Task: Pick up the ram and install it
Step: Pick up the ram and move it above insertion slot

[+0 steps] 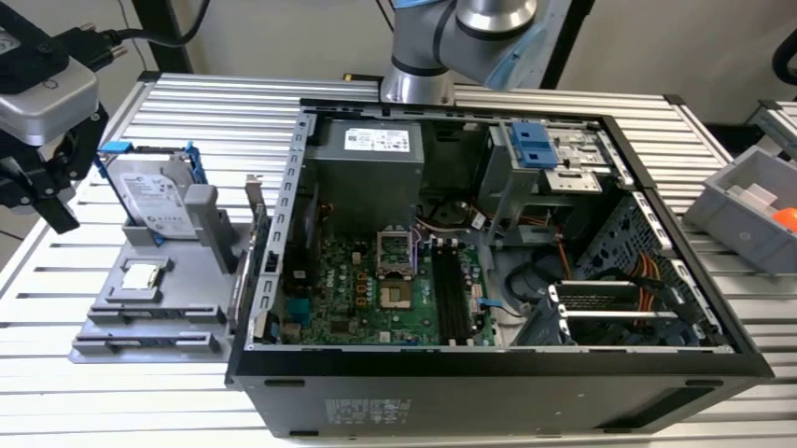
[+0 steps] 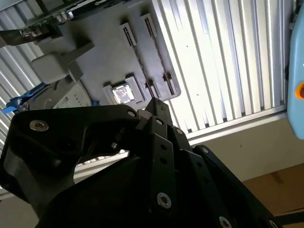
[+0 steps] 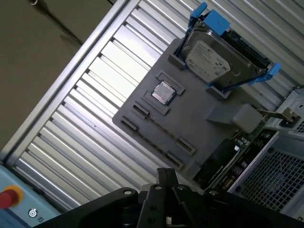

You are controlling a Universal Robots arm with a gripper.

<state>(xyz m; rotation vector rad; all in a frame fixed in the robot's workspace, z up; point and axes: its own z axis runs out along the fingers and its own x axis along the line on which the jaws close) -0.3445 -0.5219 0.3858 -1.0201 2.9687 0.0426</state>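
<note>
One gripper (image 1: 52,210) is seen at the far left edge of the exterior view, poised above the slatted table (image 1: 37,308) and well apart from the open computer case (image 1: 498,401). In both wrist views its fingertips (image 3: 162,180) are drawn together, and nothing is seen held between them.

Just right of it and lower in the frame, a grey holder (image 1: 187,289) is laid on the table. A hard drive (image 1: 156,196) in a blue frame is stood at the holder's upper end, and a small silver processor chip (image 1: 141,274) is seated below it. The holder's long slots (image 3: 156,128) are shown in the first wrist view, but whether the ram is lodged in one cannot be told.

An expansion card (image 1: 258,233) is stood on edge between holder and case. In the middle of the frame the motherboard (image 1: 361,299) is exposed, with dark memory slots (image 1: 454,294) toward its right. Whether the ram is seated there cannot be told either. At the right edge a grey bin (image 1: 748,201) is set.
</note>
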